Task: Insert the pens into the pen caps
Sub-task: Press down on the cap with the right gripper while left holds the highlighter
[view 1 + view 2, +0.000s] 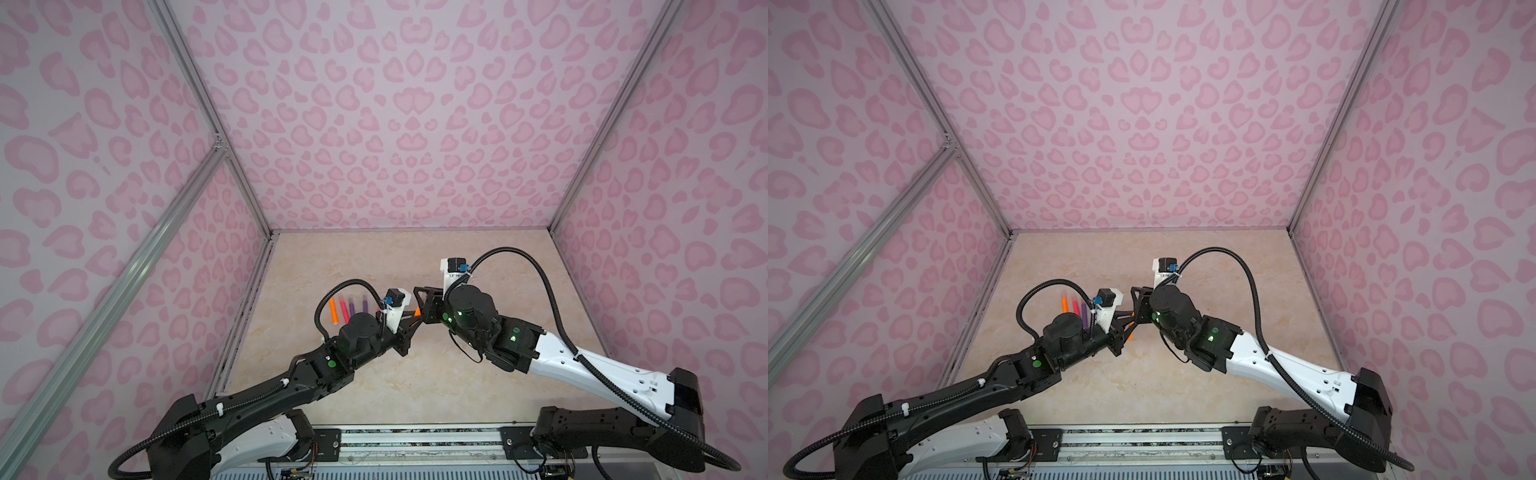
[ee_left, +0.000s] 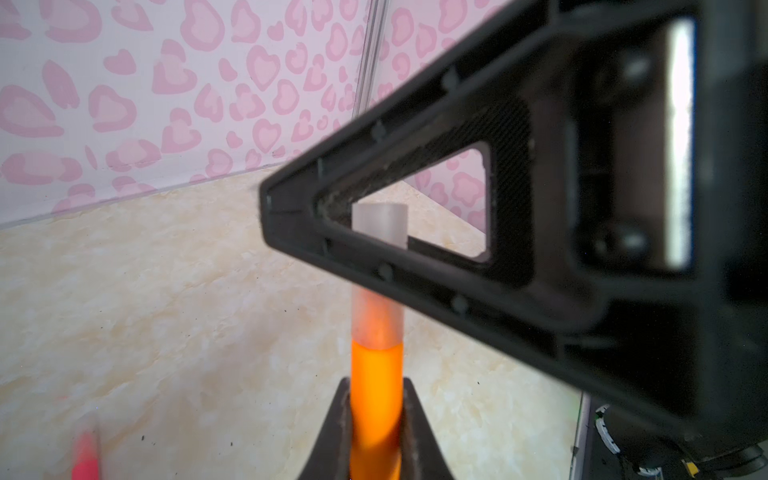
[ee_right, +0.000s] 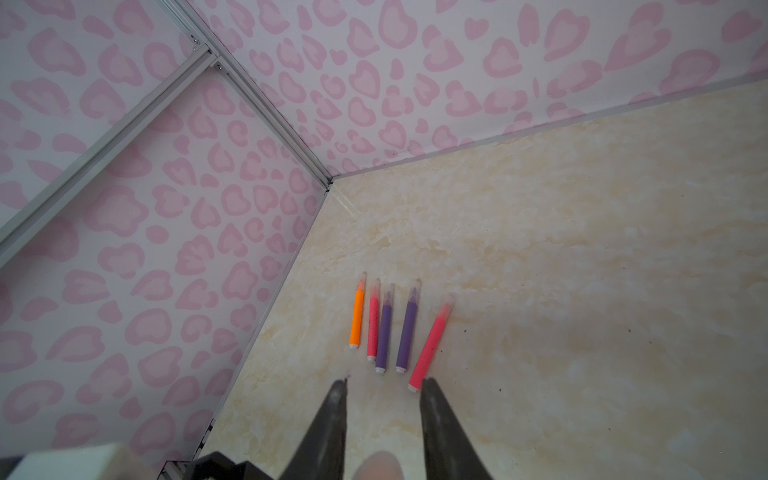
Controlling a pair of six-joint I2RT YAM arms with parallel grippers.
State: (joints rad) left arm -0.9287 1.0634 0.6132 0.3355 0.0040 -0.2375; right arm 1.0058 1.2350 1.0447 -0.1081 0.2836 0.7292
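Pens first: a row of capped pens (image 3: 384, 336) lies on the beige marbled tabletop (image 1: 436, 386). It runs orange, pink, two purple and another pink, side by side, each with a clear tube over its tip. In both top views you will find that row just left of centre in the lower half of the frame, partly behind the left arm's black cable.

Your left gripper (image 2: 376, 382) is pinched narrow on the sixth one, an orange pen (image 2: 376, 411), which sticks out beyond the fingertips. A clear cap (image 2: 377, 320) sits over that pen's tip, with orange showing faintly through its near end.

Your right gripper (image 3: 384, 384) comes in from the right of both top views and meets the left one close to the centre of the frame. One of its black triangular fingers crosses in front of the cap. Its jaws stand a little apart, with the cap's blurred end between them. They are still closing, so the pads are not yet pressing on the cap.
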